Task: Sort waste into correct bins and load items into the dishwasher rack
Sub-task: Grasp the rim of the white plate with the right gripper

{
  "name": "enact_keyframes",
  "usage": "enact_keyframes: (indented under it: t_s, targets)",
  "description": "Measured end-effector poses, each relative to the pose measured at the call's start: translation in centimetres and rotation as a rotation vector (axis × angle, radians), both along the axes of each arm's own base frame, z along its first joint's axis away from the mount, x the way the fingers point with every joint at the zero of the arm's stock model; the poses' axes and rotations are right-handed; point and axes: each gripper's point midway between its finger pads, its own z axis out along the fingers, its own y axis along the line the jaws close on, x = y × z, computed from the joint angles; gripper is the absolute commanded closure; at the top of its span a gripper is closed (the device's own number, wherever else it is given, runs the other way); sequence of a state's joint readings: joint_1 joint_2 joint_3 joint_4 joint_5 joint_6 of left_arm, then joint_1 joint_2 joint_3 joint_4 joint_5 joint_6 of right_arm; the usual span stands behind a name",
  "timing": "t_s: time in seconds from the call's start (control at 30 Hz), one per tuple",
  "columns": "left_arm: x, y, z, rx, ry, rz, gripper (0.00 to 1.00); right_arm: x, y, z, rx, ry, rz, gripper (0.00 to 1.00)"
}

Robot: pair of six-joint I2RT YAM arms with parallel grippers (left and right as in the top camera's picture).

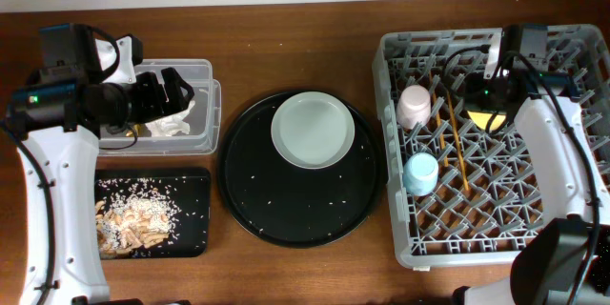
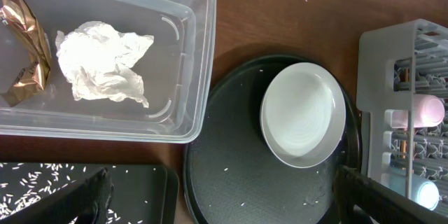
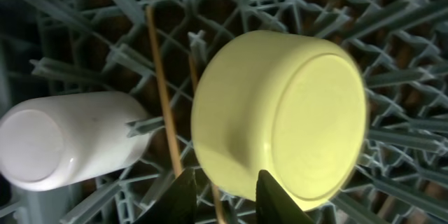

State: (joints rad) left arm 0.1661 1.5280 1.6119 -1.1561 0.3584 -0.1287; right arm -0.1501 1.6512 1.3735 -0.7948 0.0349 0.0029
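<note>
My right gripper is partly open above the yellow bowl, which lies tilted in the grey dishwasher rack. The pink cup, blue cup and wooden chopsticks also lie in the rack. The pale plate rests on the round black tray. My left gripper is open wide and empty, above the clear tub. The tub holds the white tissue and the gold-brown wrapper. Food scraps lie in the shallow black tray.
The round black tray carries scattered rice grains and sits between the bins and the rack. Bare wooden table shows behind the trays. The rack's wall rises at the right of the left wrist view.
</note>
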Motion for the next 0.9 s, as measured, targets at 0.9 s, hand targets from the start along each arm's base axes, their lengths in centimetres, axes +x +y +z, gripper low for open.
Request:
enact_keyframes:
  t_s: [0.9]
  targets:
    - [0.0,0.0,0.0,0.000,0.000,0.000,0.00,-2.5,24.9,-9.5,0.086,0.197,0.321,0.60]
